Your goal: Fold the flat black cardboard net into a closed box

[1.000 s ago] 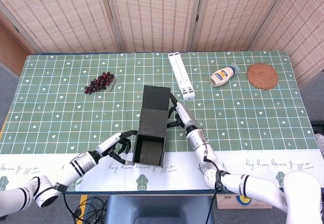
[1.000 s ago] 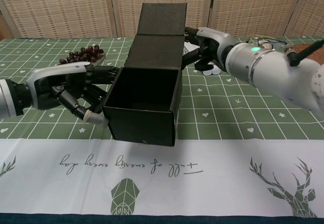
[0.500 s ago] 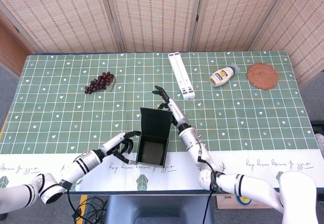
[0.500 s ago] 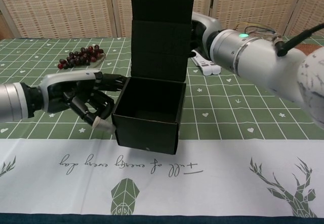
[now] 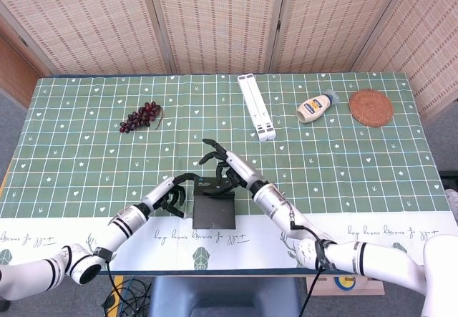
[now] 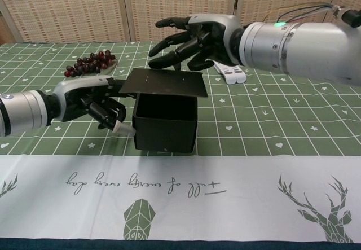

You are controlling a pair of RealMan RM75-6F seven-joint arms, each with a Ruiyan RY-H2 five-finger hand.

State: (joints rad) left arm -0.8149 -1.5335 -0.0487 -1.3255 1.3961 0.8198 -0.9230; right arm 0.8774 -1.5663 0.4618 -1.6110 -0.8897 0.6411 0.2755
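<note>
While the black box point(image 6: 165, 123) sits near the desk's front edge, left hand point(image 6: 96, 104) curls against its left wall, bracing it. Right hand point(image 6: 189, 35), fingers spread, holding nothing, hovers above the near-flat lid point(image 6: 163, 83), apparently to press it shut.

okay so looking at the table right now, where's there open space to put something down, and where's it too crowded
Bare cloth lies left of the black box, below the grapes, and on the right below the mayonnaise bottle and woven coaster. The white strip along the near edge is bare too. The middle is crowded: the left robot hand touches the box's side and the right robot hand hovers over its lid.
</note>
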